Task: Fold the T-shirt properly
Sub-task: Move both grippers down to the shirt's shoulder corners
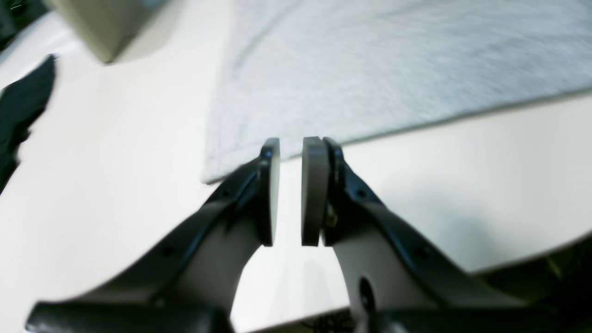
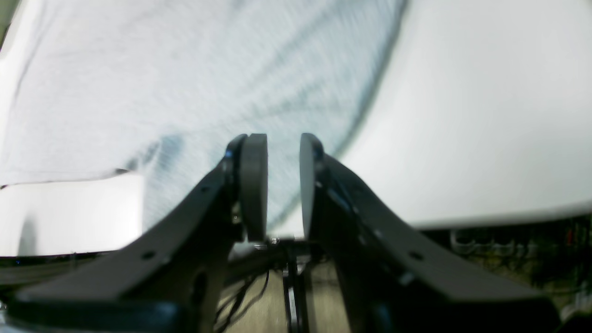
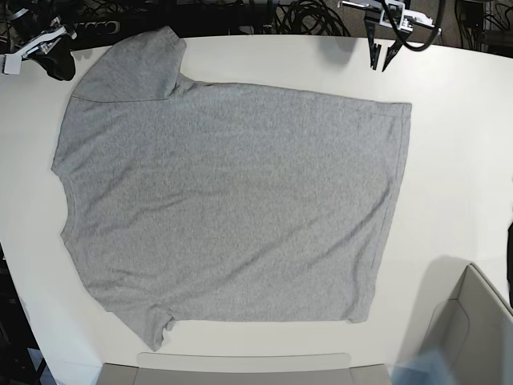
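Hovering beside T-shirt [image 3: 232, 200], left gripper [image 1: 290, 192] slightly parted, right gripper [image 2: 283, 185] likewise, both empty

You are working over a white table [image 3: 449, 160] with a smooth, matte top. The T-shirt [image 3: 232, 200] lies directly on it, spread flat, plain grey side up. From the left gripper [image 1: 290, 192], the shirt's straight side edge runs just beyond the fingertips, with bare table to either side. From the right gripper [image 2: 283, 185], a sleeve lies ahead and to the left, with bare table to the right. A beige box [image 3: 473, 329] sits at the table's far corner.
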`<state>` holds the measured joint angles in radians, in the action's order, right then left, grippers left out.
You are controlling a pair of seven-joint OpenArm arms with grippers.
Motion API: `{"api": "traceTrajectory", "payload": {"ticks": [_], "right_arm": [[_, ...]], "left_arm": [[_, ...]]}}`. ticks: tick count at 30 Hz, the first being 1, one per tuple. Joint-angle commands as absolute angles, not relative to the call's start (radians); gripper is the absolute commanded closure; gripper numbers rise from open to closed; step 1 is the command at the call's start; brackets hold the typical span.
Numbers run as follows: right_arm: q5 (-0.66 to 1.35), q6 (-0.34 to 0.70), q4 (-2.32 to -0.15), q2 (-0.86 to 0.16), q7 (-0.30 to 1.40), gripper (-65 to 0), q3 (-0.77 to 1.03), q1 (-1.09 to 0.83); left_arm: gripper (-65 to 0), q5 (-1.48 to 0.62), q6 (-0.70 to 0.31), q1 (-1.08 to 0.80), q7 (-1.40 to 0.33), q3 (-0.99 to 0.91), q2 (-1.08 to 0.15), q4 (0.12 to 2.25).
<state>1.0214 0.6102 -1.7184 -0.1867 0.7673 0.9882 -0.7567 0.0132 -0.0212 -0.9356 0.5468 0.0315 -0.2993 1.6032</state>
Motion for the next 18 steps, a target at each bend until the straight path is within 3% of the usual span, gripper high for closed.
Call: {"api": "traceTrajectory", "payload": {"ticks": [1,8,18], "right_arm": [[1.046,0.625,-1.705,-0.197,0.748,-11.9,0.997,-0.768],[1.047,0.625,-1.506,-0.236,0.714,-11.8,0.917,-0.748],[1.047,0.625,-1.452,-0.266,0.688,-11.8,0.814,-0.714]], "left_arm": [[-9.7,0.007,-0.013,-0.943,0.573,0.027,-0.308,1.616],[-9.7,0.004,-0.013,-0.943,0.573,0.044,-0.302,1.615],[-9.6,0.002,-0.012,-0.921,0.510,0.067,-0.272,1.615]]}}
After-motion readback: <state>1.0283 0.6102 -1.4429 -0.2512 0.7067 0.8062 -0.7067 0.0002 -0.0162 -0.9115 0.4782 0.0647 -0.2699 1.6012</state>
